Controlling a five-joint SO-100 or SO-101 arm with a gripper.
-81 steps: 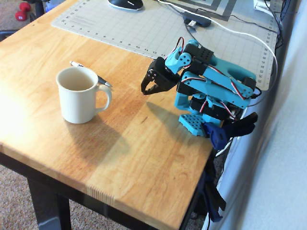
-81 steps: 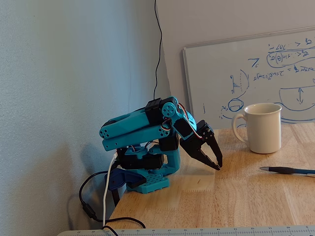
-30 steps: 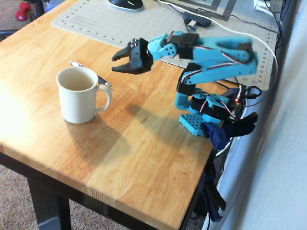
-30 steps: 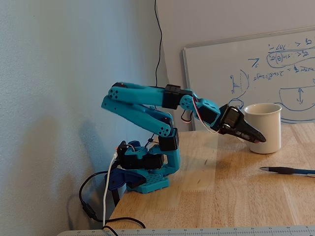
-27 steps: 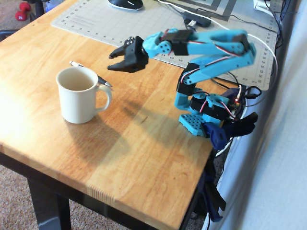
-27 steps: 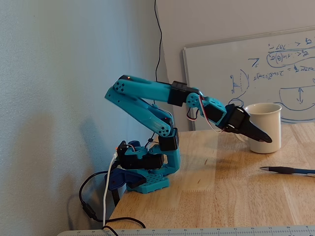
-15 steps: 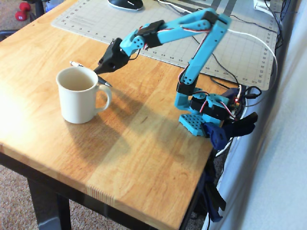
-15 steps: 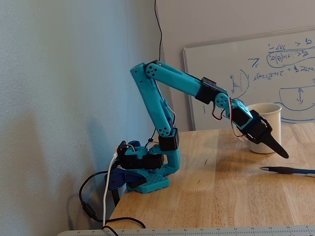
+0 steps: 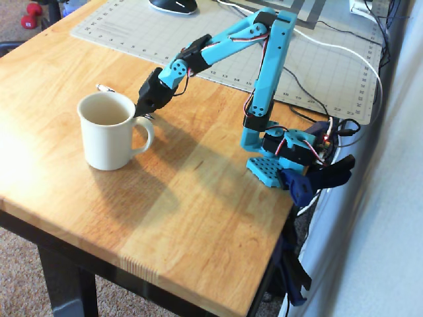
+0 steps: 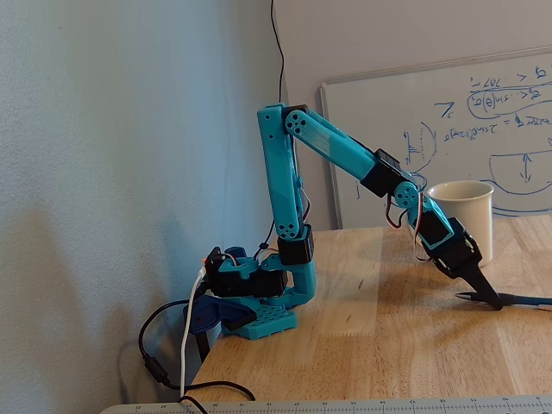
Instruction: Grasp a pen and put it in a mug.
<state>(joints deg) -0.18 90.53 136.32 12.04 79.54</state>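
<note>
claw (image 10: pixel 492 302) down at pen (image 10: pixel 522 299) tip, perhaps touching, mug (image 9: pixel 108 131) beside

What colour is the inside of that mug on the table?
The mug is cream-white outside, with a tan-tinted inside, clearest in the overhead view.

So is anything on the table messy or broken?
Nothing stands out. The mug stands upright, the pen lies flat on the table beside it, and the gripper is down at the pen's tip.
</note>
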